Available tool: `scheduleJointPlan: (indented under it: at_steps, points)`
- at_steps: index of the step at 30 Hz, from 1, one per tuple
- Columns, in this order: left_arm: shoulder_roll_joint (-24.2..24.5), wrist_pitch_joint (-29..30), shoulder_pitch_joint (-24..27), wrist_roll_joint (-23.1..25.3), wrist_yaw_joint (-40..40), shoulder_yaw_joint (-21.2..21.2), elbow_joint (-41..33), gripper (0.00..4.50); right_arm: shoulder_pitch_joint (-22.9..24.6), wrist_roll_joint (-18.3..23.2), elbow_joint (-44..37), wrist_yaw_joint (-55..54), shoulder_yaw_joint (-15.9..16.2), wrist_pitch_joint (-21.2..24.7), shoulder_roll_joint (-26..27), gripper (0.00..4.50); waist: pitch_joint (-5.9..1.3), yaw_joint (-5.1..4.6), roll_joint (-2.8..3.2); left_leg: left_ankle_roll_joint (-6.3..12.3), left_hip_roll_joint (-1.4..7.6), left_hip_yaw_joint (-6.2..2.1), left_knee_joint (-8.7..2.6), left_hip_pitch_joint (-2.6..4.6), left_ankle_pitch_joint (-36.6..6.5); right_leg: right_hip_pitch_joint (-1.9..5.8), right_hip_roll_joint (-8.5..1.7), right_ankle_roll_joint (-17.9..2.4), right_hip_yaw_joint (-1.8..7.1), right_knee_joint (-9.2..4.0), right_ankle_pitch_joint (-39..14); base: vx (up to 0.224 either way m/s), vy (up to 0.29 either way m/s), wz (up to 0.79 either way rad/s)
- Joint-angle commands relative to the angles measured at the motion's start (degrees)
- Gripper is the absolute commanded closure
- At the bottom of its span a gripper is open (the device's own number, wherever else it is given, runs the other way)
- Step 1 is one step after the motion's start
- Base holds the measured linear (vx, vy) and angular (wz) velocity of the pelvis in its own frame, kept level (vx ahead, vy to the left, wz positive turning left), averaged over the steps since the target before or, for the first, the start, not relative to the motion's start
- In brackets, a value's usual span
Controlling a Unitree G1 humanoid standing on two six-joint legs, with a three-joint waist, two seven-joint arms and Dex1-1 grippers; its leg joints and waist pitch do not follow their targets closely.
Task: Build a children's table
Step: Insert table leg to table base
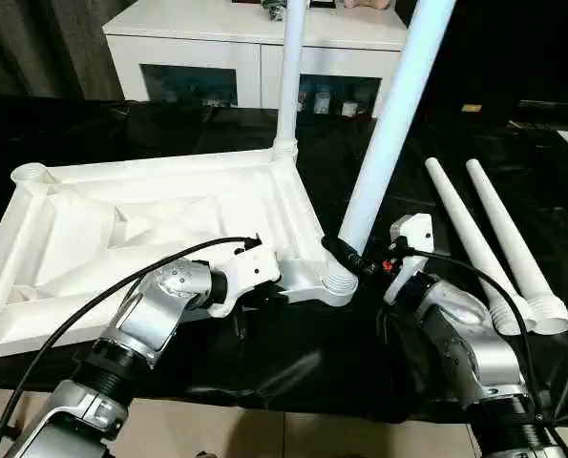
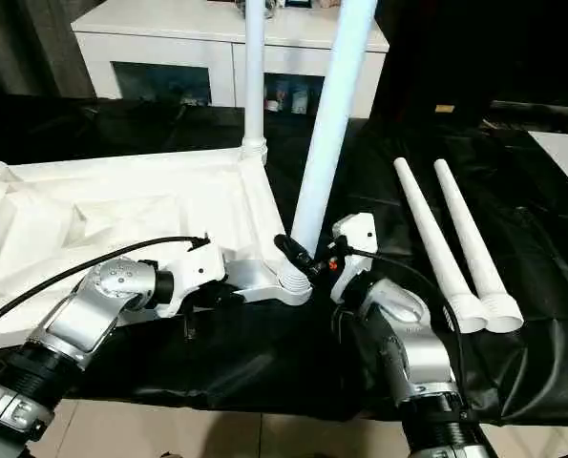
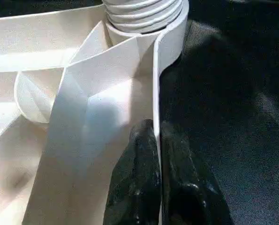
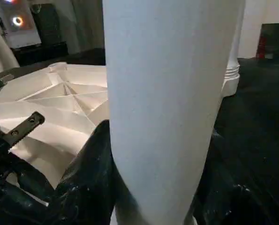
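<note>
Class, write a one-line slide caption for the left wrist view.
Left gripper pinching the upturned white plastic tabletop's thin rim beside a ribbed white tube leg in its corner socket.

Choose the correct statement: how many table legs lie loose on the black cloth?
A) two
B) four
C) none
A: two loose legs lie side by side on the black cloth, while two others stand in the tabletop corner sockets.

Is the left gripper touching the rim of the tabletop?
Touching: in the left wrist view the left gripper pinches the tabletop rim between both fingers.
</note>
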Motion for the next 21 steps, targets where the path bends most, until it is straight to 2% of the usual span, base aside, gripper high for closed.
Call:
scheduleJointPlan:
  at_steps: [1,5,7,9,11,14,18,19,21]
  points:
    - [0.19,-0.55,-1.76,0.40,3.59,1.59,0.76,4.50,2.67,-2.23,5.25,-3.38,-1.47,1.35,-0.03,2.66,-2.86,-0.28,0.20,-1.16,3.36,-2.27,-5.26,0.98,-24.11,1.22,-3.41,-9.27,2.54,-5.28,-26.61,0.000,0.000,0.00]
    - [0.07,-0.90,-2.01,0.45,3.78,1.59,1.09,4.50,2.44,-1.10,6.52,-4.98,-2.62,0.46,1.33,2.66,-2.84,-0.52,0.30,-1.68,3.38,-2.45,-5.39,1.06,-26.05,1.06,-3.40,-8.92,2.45,-5.43,-27.44,0.000,0.000,0.00]
    - [0.05,-1.12,-2.09,0.46,3.89,1.58,1.26,4.50,1.91,0.44,7.33,-5.86,-3.87,1.71,2.27,2.66,-2.80,-0.64,0.25,-1.61,3.30,-2.50,-5.41,1.07,-26.68,1.03,-3.42,-8.88,2.45,-5.53,-28.13,0.000,0.000,0.00]
    - [0.00,-1.13,-2.15,0.44,3.89,1.51,1.26,4.50,1.22,2.55,8.05,-5.93,-4.87,5.50,2.73,2.66,-2.80,-0.68,0.31,-1.66,3.38,-2.57,-5.46,1.13,-26.84,1.04,-3.44,-8.83,2.41,-5.58,-28.29,0.000,0.000,0.00]
    - [-0.04,-1.26,-2.34,0.50,3.97,1.45,1.46,4.50,0.21,3.21,9.60,-5.65,-5.27,7.28,2.44,2.66,-2.79,-0.84,0.46,-1.91,3.37,-2.57,-5.51,1.11,-27.28,1.01,-3.36,-9.13,2.38,-5.51,-27.64,0.000,0.000,0.00]
    - [-0.01,-1.47,-2.55,0.53,4.01,1.38,1.68,4.50,-0.62,2.70,10.86,-4.72,-4.86,7.29,1.45,2.66,-2.81,-1.11,0.47,-2.17,3.30,-2.55,-5.48,1.11,-27.65,0.97,-3.39,-9.14,2.31,-5.57,-27.73,0.000,0.000,0.00]
    - [0.06,-1.82,-2.72,0.49,4.02,1.40,2.00,4.50,-1.08,2.13,11.43,-2.61,-3.72,9.70,-0.36,2.66,-2.71,-1.49,0.45,-2.04,3.34,-2.61,-5.47,1.17,-28.31,0.93,-3.42,-8.99,2.24,-5.76,-28.80,0.000,0.000,0.00]
    - [0.15,-2.03,-2.81,0.52,4.09,1.37,2.13,4.50,-0.72,0.06,11.54,-1.09,-1.12,10.64,-2.42,2.66,-2.70,-1.53,0.44,-2.06,3.34,-2.63,-5.49,1.22,-28.53,0.92,-3.39,-8.91,2.21,-5.81,-29.14,0.000,0.000,0.00]
    - [0.22,-2.23,-2.86,0.57,4.15,1.35,2.21,4.50,-0.32,-1.44,11.48,-0.05,0.57,10.57,-3.64,2.66,-2.69,-1.55,0.32,-1.94,3.37,-2.60,-5.55,1.11,-28.16,1.07,-3.39,-8.66,2.15,-5.84,-28.97,0.000,0.000,0.00]
